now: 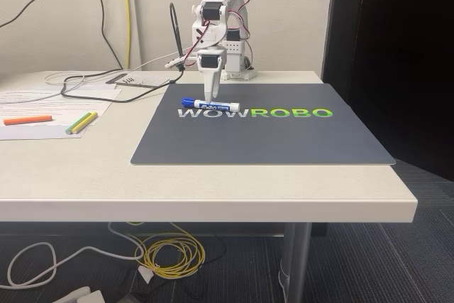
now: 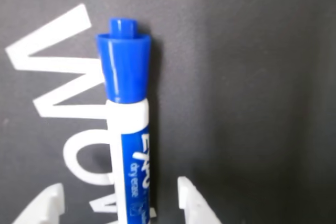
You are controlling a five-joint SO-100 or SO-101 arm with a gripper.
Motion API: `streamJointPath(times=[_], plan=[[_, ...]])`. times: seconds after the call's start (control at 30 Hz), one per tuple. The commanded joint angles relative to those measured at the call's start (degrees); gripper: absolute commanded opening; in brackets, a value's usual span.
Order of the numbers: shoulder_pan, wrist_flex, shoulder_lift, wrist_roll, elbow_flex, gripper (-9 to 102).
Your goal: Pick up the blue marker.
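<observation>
In the wrist view, I see my gripper (image 2: 123, 203) with its two white fingertips (image 2: 191, 200) apart, one on each side of the blue marker (image 2: 131, 145), not yet touching the barrel. The marker lies flat on the dark mat (image 2: 247, 77), its blue cap pointing away from the wrist camera, across the white "WOW" lettering.

I judge the marker light and rigid, with a smooth plastic barrel that could slip or roll under an uneven squeeze. The labelled barrel, just behind the cap, is the best hold: it is straight-sided, whereas the cap tapers.

In the fixed view, the gripper (image 1: 209, 97) hangs nose-down over the marker (image 1: 210, 103), which lies on the mat (image 1: 284, 143) across the printed logo. Well apart to the left in this view, on papers (image 1: 42, 97), lie an orange stick (image 1: 27, 120) and yellow and green sticks (image 1: 81, 123). The arm's base stands at the table's (image 1: 213, 189) far edge.
</observation>
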Motion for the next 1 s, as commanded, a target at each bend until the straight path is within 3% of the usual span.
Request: streamJointPath(times=[0.0, 0.53, 0.7, 0.97], plan=[[-0.35, 1.23, 0.09, 0.97, -2.11, 32], [-2.29, -1.49, -0.35, 4.57, 2.29, 34], [-2.55, -0.70, -1.23, 4.04, 1.23, 24], [-2.90, 0.79, -2.81, 3.25, -0.79, 18]])
